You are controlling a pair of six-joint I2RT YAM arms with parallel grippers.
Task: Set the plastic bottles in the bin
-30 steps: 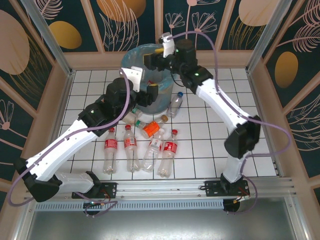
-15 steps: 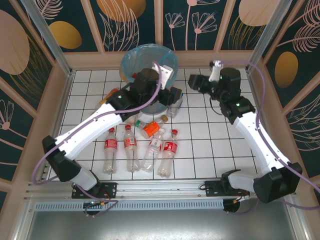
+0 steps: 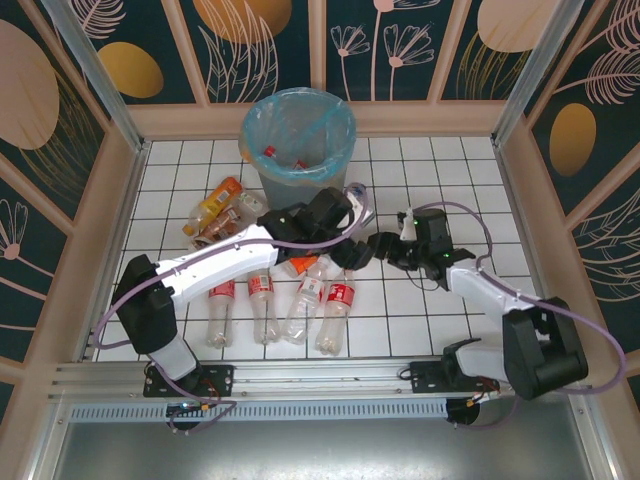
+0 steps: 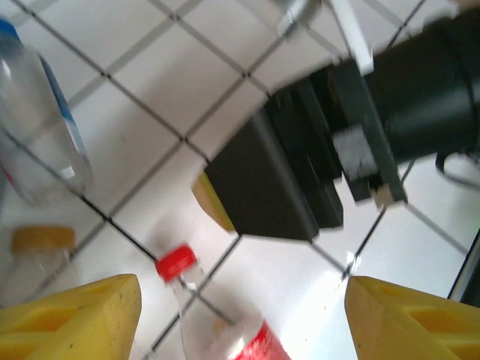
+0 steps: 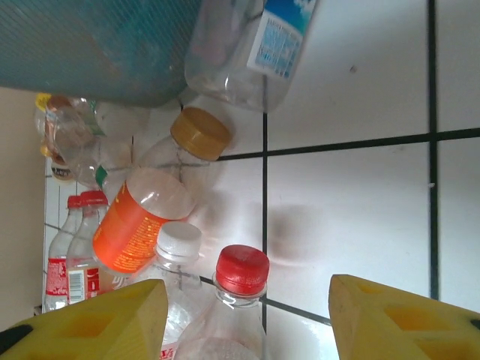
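Plastic bottles [image 3: 263, 300] lie mostly in a row of four at the lower centre of the top view, with a looser heap left of the bin [image 3: 247, 128]. That bin stands at upper centre with at least two bottles inside. The left gripper [image 3: 350, 252] and right gripper [image 3: 386, 247] sit low and close together just right of the row's upper end. In the left wrist view the yellow fingertips [image 4: 67, 319] stand wide apart at the bottom corners, gripping nothing. A red-capped bottle [image 4: 225, 334] lies on the tile between them, its cap toward mid-frame. The right gripper's dark body sits at upper right and a blue-labelled bottle [image 4: 37, 135] at upper left. In the right wrist view the fingers [image 5: 90, 322] are likewise spread and empty, with the red-capped bottle [image 5: 241, 271] at bottom centre between them, untouched. A white-capped bottle [image 5: 178, 240], an orange-labelled bottle [image 5: 139, 217] and a tan-capped bottle [image 5: 199, 133] climb the left of the frame. The blue-labelled one rests against the bin wall at the top. These bottles look empty, so I judge them very light, thin-walled and springy, and smooth enough to roll on the tile or squirt out of a pinch. The surest hold is probably across the body at the label or just under the shoulder, squeezed gently, not on the tapered neck or cap.
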